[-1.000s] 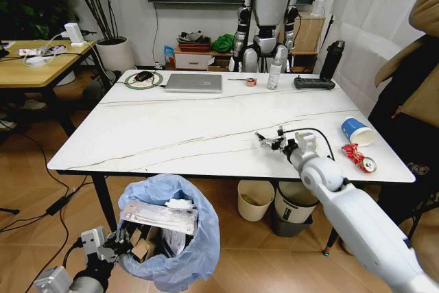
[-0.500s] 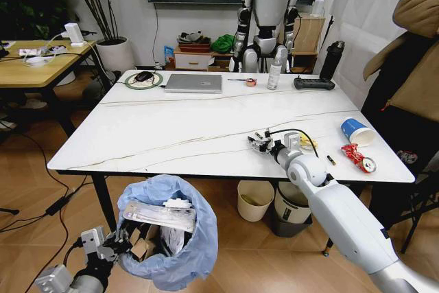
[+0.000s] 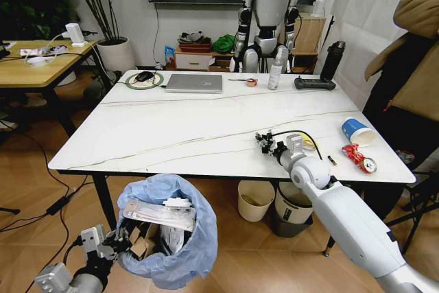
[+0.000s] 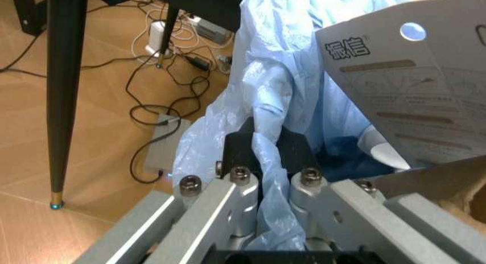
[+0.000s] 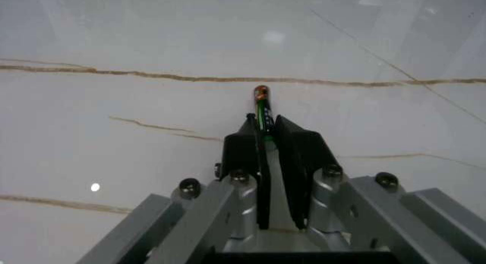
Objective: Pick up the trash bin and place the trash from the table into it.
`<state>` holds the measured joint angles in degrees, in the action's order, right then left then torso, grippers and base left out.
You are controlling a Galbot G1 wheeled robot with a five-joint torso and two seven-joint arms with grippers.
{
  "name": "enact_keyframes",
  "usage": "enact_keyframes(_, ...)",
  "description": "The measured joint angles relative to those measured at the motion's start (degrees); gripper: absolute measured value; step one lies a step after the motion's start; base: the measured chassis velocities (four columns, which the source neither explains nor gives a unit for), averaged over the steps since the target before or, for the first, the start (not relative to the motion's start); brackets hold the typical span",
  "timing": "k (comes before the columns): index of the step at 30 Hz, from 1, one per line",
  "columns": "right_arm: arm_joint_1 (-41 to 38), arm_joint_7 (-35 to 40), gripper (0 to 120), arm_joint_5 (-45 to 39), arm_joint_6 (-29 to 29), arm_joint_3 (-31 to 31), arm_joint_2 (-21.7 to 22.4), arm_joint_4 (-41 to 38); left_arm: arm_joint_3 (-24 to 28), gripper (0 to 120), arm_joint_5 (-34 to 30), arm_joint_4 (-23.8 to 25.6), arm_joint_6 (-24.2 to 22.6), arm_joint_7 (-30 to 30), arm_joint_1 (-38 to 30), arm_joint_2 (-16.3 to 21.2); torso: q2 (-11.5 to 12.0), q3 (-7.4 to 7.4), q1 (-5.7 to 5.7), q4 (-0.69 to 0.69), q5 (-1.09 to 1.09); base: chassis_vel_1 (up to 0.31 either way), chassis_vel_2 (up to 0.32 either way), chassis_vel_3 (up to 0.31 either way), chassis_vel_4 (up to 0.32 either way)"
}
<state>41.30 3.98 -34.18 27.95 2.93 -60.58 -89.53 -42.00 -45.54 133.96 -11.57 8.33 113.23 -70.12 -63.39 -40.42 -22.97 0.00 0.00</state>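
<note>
The trash bin (image 3: 168, 231), lined with a light-blue bag (image 4: 281, 76), hangs in front of the table's near edge. It holds printed cardboard (image 4: 410, 76) and white litter. My left gripper (image 3: 116, 243) (image 4: 262, 156) is shut on the bag's rim. Over the white marble table (image 3: 185, 128) (image 5: 152, 48), right of centre, my right gripper (image 3: 264, 141) (image 5: 267, 144) is shut on a small green battery with a copper-coloured end (image 5: 262, 104). A blue paper cup (image 3: 357, 130), a crushed red drink can, a yellow scrap (image 3: 310, 143) and a small dark bit (image 3: 331, 160) lie at the table's right end.
A laptop (image 3: 194, 82), mouse (image 3: 143, 75), spray bottle (image 3: 274, 73) and black bottle (image 3: 331, 60) line the far edge. A cream bucket (image 3: 255, 199) and a white bin (image 3: 293, 204) stand under the table. A person (image 3: 411, 66) stands at the right, a wooden table (image 3: 34, 60) at the left.
My right gripper swung a little left, then back right, and closed on the green battery. The forearm shifted and uncovered the yellow scrap and dark bit. The bin and left gripper stayed put.
</note>
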Motion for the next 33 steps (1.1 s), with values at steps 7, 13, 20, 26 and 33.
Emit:
enact_keyframes(7,1.5,0.0,0,-0.1,-0.5,-0.1,1.0,-2.2,0.3,0,0.1,0.1,0.0,0.0,0.0,-0.3,0.0,0.00,0.00,-0.03,0.00,0.000,0.000,0.000,0.000)
enact_keyframes(13,2.8,-1.2,0,-9.7,-3.2,-1.1,2.4,-12.9,0.4,0,0.3,0.1,0.0,-0.1,0.2,-0.3,0.0,-0.01,-0.02,0.00,-0.01,0.000,0.000,0.000,0.000)
enact_keyframes(20,3.9,-5.7,0,-18.7,-9.2,-11.9,4.6,-28.9,-0.1,0,0.1,0.3,0.0,-0.2,0.0,-0.5,0.0,0.00,-0.01,0.00,-0.01,0.000,0.000,0.000,0.000)
enact_keyframes(26,4.2,-7.9,0,-18.4,-12.0,-21.2,5.8,-32.6,-0.1,0,0.1,0.4,0.0,-0.1,-0.1,-0.9,0.0,0.00,-0.01,0.00,-0.01,0.000,0.000,0.000,0.000)
enact_keyframes(33,5.3,-7.8,4,-12.8,-12.9,-25.1,5.5,-30.9,0.0,0,0.1,0.7,-0.1,-0.1,-0.3,-1.4,0.0,0.00,-0.01,0.00,0.00,0.000,0.000,0.000,0.000)
